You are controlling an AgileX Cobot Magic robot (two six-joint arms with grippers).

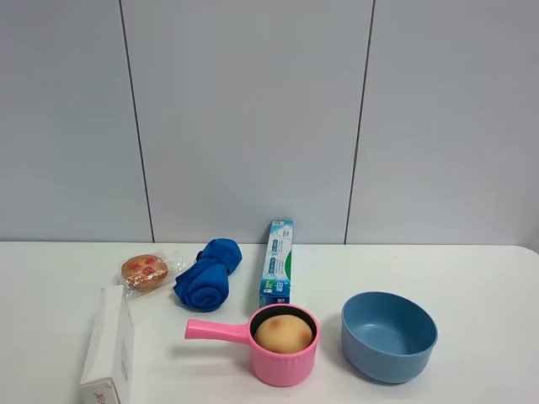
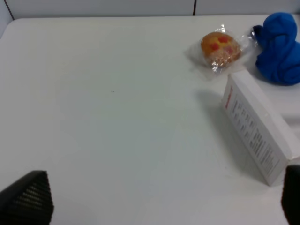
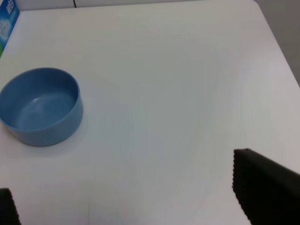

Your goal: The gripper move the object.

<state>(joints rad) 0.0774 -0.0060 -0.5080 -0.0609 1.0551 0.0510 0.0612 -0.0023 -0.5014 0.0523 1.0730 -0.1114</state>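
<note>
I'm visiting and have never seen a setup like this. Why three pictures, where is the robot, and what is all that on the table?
It is a robot with two arms, each ending in a gripper. One picture comes from a camera mounted high, looking down at the white table; neither arm shows in it. The other two come from cameras on the arms' wrists. The dark shapes at their edges are the fingertips of the left gripper and right gripper, spread wide and holding nothing.

On the table: a round yellowish bun sitting inside a pink pot with a handle, a blue bowl beside it, a blue-green carton, a rolled blue cloth, a wrapped bun and a white box.
</note>
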